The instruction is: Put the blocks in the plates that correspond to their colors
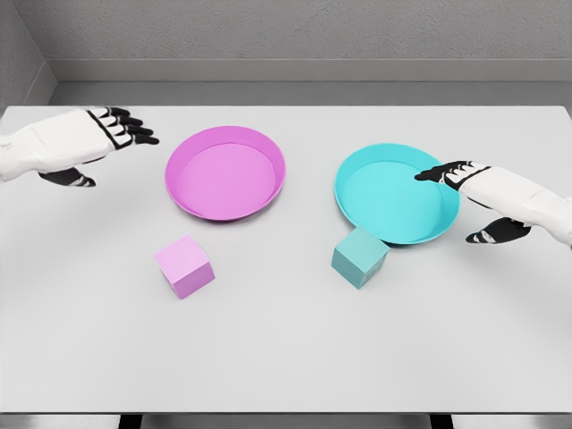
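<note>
A pink plate (225, 172) lies at the table's middle left, and a cyan plate (393, 193) lies to its right. In front of the pink plate sits a pink block (184, 265). A cyan block (359, 256) rests just in front of the cyan plate, touching or nearly touching its rim. My left hand (121, 134) hovers at the far left, fingers stretched toward the pink plate and holding nothing. Over the cyan plate's right rim my right hand (458, 183) is open, fingers extended, thumb hanging lower, above and right of the cyan block.
The white table (286, 357) spans the view, with its front edge near the bottom. A grey wall runs behind the table's far edge.
</note>
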### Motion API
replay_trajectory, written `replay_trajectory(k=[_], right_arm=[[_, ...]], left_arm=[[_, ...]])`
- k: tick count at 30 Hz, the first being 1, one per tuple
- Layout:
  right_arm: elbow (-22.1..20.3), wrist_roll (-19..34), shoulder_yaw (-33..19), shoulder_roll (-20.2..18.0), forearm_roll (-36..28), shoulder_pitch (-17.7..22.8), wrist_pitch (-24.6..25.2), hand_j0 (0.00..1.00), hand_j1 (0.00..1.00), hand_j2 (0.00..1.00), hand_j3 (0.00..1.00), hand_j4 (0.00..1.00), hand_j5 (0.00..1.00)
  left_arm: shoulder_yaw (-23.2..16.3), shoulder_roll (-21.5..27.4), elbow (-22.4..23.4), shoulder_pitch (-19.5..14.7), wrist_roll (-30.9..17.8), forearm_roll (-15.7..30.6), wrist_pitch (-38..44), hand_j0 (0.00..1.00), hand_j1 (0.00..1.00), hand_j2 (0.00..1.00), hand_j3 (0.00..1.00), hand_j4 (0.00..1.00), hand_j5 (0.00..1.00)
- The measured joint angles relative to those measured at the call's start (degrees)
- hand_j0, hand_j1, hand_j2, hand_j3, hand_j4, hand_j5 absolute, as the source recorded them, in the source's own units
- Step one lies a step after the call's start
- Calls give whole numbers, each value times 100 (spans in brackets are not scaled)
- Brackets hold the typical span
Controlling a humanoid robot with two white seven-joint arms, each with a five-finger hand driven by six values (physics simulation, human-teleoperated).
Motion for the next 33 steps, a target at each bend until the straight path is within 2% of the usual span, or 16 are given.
replay_trajectory(k=[6, 9, 10, 13, 17, 22, 33], right_arm=[[-3, -12, 0, 0, -17, -9, -6, 100, 100, 100, 100, 100, 100], [-6, -3, 36, 10, -22, -255, 25, 100, 100, 100, 100, 100, 100], [-4, 5, 61, 21, -20, -378, 38, 100, 100, 100, 100, 100, 100], [2, 249, 481, 125, -15, -1230, 68, 100, 100, 100, 100, 100, 100], [2, 805, 1226, 386, -3, -1810, 77, 100, 100, 100, 100, 100, 100], [-14, 1264, 1771, 575, 6, -1872, 46, 100, 100, 100, 100, 100, 100], [-21, 1369, 2125, 746, 2, -1969, 52, 100, 100, 100, 100, 100, 100]], left_arm=[[-107, 163, -286, -9, -55, -7, 0, 100, 100, 100, 100, 100, 100], [-341, 415, -621, -9, -66, -11, 0, 100, 100, 100, 100, 100, 100], [-413, 510, -744, -9, -80, -12, 0, 100, 100, 100, 100, 100, 100], [-548, 704, -993, 0, -226, -7, -1, 100, 100, 100, 100, 100, 100], [-714, 805, -1262, 9, -361, -13, -1, 100, 100, 100, 100, 100, 100], [-881, 744, -1614, 53, -516, -14, -2, 100, 100, 100, 100, 100, 100], [-1186, 548, -1989, 9, -729, -19, -2, 100, 100, 100, 100, 100, 100]])
